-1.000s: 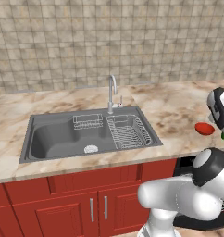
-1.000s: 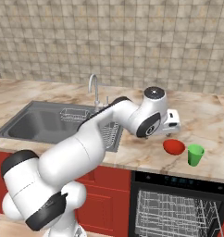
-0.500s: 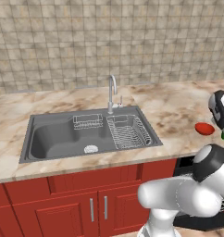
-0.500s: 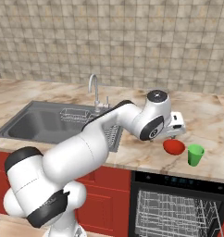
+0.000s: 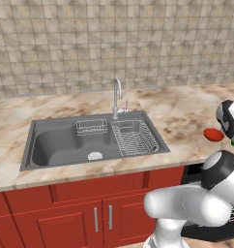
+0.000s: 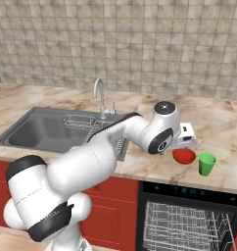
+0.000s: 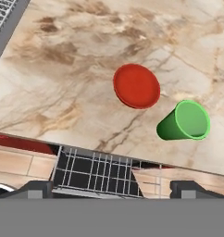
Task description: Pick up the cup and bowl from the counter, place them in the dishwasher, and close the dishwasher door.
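The glossy red bowl (image 6: 184, 156) sits on the marble counter (image 6: 140, 162) near its front edge, with the green cup (image 6: 206, 163) upright just to its right. My gripper (image 6: 187, 143) hovers short of the bowl, not touching it. In the hand view its jaws stand wide open with nothing between them (image 7: 112, 187); the bowl (image 7: 136, 86) and the cup (image 7: 185, 121) lie ahead on the counter (image 7: 63, 74). Under the counter the dishwasher (image 6: 189, 220) is open, its white racks (image 7: 104, 172) showing. The dishwasher door is out of view. From the left base view I see the bowl (image 5: 214, 134).
A grey sink (image 5: 61, 145) with a dish rack (image 5: 136, 138) and faucet (image 5: 117, 97) lies to the left of the bowl. Red cabinets (image 5: 90, 213) with silver handles run below it. A tiled wall (image 6: 140, 44) backs the counter.
My hand has swung right and dropped a little, ending short of the bowl. The bowl and cup have stayed put, and the jaws stayed open.
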Controlling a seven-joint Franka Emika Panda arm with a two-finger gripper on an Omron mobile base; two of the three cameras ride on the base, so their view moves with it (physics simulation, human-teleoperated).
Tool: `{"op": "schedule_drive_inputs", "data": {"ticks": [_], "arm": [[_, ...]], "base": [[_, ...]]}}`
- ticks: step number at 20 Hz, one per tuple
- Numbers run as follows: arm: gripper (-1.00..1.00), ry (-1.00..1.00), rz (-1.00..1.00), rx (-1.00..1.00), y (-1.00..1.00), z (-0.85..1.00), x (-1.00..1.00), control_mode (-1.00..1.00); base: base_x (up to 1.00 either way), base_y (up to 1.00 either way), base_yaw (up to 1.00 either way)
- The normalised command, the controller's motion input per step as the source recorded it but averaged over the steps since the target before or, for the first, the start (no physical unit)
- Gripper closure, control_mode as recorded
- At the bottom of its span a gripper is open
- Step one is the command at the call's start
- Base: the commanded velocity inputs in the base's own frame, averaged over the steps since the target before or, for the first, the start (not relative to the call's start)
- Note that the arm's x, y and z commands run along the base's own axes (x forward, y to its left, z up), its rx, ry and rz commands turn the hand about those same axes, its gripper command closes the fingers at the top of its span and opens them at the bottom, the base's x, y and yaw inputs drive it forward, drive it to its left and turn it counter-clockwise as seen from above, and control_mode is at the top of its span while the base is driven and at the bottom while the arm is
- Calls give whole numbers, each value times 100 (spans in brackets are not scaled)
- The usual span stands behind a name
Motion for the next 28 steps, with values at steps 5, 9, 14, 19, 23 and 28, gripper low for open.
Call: {"op": "schedule_drive_inputs", "data": {"ticks": [5, 9, 14, 19, 23, 28], "arm": [[-100, 0, 0, 0, -12, -11, 0, -100], [-100, 0, 0, 0, -22, -10, 0, -100], [-100, 0, 0, 0, -24, -12, 0, -100], [-100, 0, 0, 0, -23, -11, 0, -100], [-100, 0, 0, 0, -23, -15, 10, -100], [-100, 0, 0, 0, -22, -11, 18, -100]], "base": [[0, 0, 0], [0, 0, 0], [0, 0, 0], [0, 0, 0], [0, 0, 0], [0, 0, 0]]}}
